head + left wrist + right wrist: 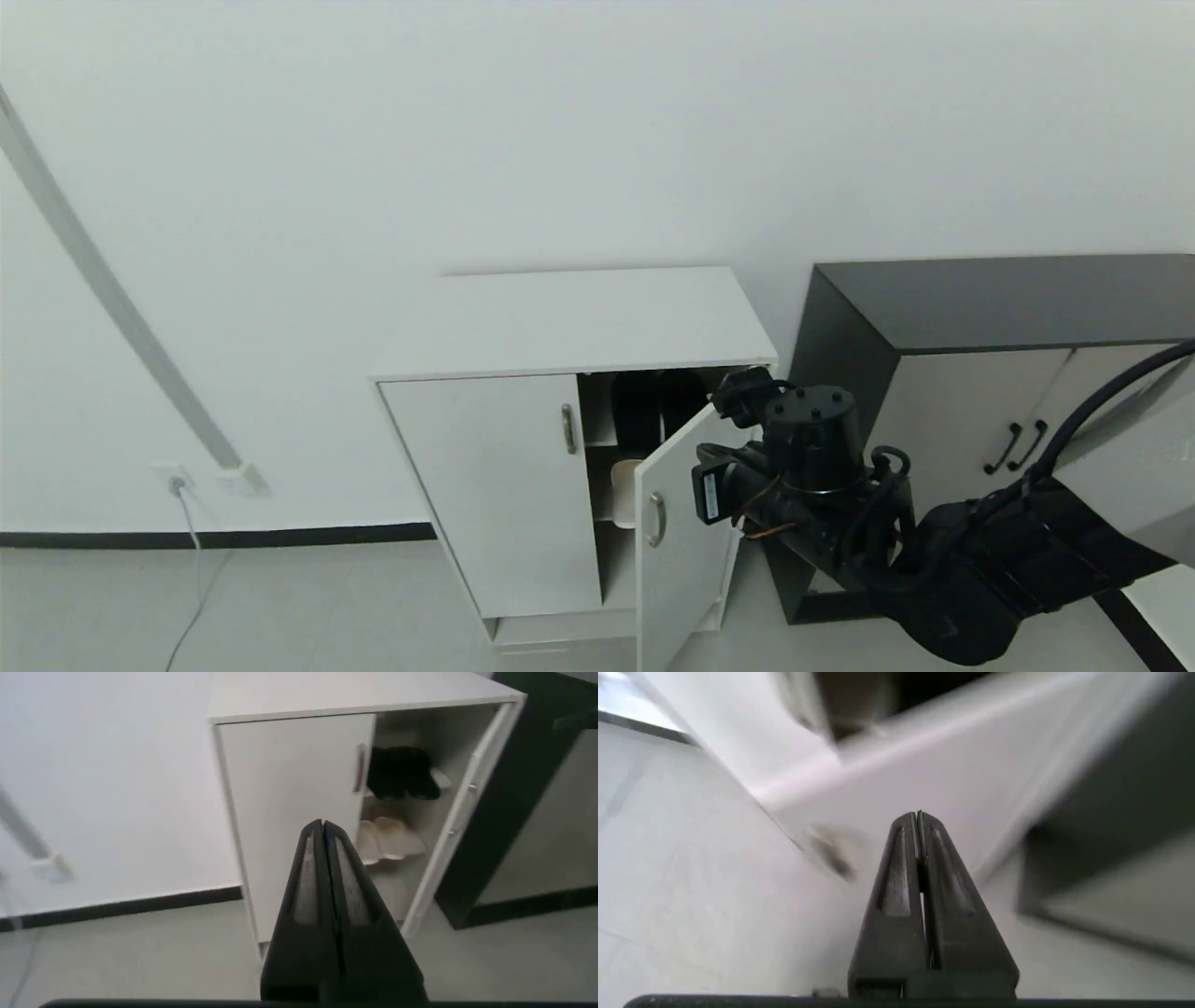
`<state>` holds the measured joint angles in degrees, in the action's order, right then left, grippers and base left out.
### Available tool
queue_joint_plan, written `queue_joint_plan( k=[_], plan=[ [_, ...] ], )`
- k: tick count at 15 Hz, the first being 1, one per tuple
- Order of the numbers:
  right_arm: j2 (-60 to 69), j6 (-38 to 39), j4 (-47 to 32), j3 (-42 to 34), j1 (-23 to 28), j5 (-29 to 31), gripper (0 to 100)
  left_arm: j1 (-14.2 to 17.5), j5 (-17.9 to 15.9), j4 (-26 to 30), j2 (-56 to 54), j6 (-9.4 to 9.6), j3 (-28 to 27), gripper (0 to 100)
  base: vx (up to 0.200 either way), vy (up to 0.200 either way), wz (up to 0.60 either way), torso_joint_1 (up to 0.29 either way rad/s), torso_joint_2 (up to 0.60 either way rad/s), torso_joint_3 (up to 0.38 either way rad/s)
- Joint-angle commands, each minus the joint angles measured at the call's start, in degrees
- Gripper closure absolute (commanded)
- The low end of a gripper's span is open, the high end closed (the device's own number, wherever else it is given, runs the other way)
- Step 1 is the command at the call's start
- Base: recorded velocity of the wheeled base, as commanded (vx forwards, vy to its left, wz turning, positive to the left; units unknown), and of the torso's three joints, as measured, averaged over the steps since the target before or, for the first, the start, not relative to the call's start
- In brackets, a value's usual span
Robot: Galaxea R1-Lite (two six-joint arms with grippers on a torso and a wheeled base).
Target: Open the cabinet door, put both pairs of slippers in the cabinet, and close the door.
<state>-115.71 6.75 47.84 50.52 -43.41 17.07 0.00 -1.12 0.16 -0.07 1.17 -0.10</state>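
Our right pincer (918, 821) was pressed shut with nothing between its fingers. In the head view it (739, 388) sat by the top edge of the white cabinet's right door (680, 551); we could not tell whether it touched the panel. That door stood partly open, swung out toward us, with its metal handle (656, 519) on the free edge. From the right wrist the door (971, 775) filled the space just ahead, its handle a blur.

Our left pincer (322, 833) was likewise closed and empty, held well back from the cabinet (569, 322) and pointed at its front. The left door (495, 495) was shut.

Through the gap both pairs showed inside — the black slippers (404, 771) on the upper shelf and the pale slippers (387, 840) on the shelf just below. In the head view the black pair (653, 406) appeared above the door's top edge.

Just to the right of the white cabinet stood a dark cabinet (990, 308) with two pale doors — both against the white wall (467, 140), on a grey floor (280, 607).
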Motion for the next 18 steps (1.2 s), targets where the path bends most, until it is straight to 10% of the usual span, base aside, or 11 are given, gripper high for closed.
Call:
queue_joint_plan(
  k=[1, 18],
  plan=[
    [-0.83, -0.34, 3.14, -1.74, -0.01, -0.98, 100, 0.0, -0.02, 0.02, 0.07, 0.06, 0.01, 100, 0.0, 0.0, 0.0, 0.0, 0.0, 0.0],
    [0.66, -1.39, 21.16, -22.39, 1.66, -6.96, 100, 0.0, -0.11, 0.02, 0.07, 0.06, 0.01, 100, 0.047, 0.0, 0.0, -0.001, 0.0, 0.001]
  ],
)
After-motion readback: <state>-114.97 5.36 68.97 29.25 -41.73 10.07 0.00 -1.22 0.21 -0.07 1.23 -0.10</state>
